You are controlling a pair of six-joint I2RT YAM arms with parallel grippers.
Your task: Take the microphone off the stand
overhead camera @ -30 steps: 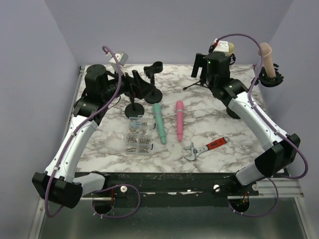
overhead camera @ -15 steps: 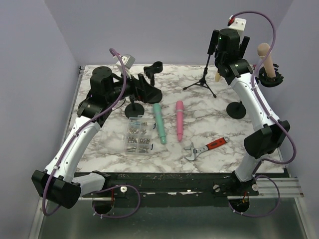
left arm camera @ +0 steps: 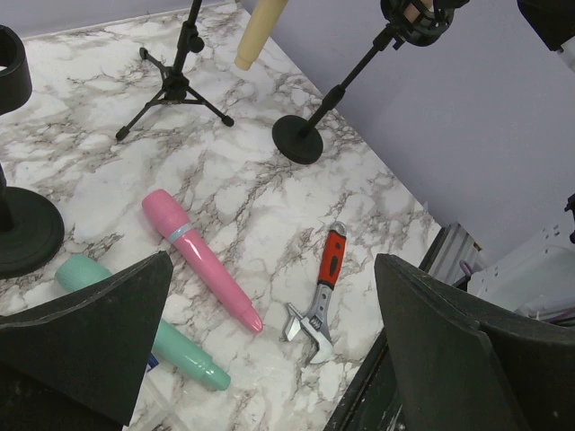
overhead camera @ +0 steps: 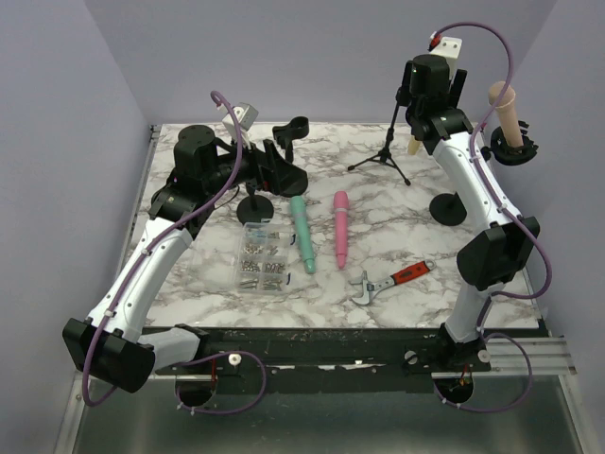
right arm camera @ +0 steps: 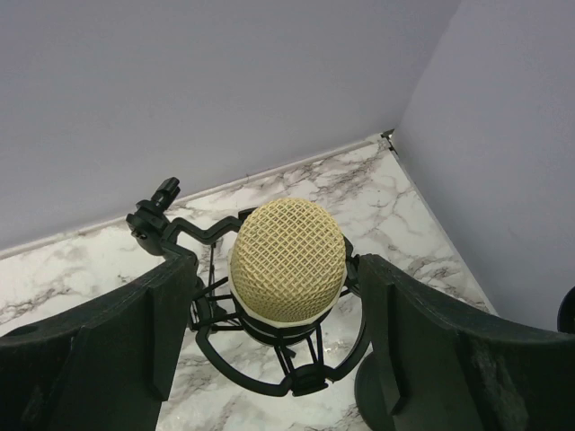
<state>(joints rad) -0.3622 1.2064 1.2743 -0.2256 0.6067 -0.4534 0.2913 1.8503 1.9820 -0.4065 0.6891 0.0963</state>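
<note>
Right wrist view puts the cream mesh-headed microphone (right arm camera: 287, 260) upright in its black wire shock mount (right arm camera: 269, 377), centred between the fingers (right arm camera: 117, 341) of my right end effector (overhead camera: 431, 87). They stand apart on either side, and I can't tell whether they touch it. It sits near the far right corner of the white marble surface (right arm camera: 81, 260), with purple walls (right arm camera: 225, 81) close behind and to the right, and freer room toward the middle. My left end effector (left arm camera: 269, 359) hangs wide open, well apart, to the left of the pink handheld microphone (left arm camera: 202, 260) and red-handled wrench (left arm camera: 319, 287).
</note>
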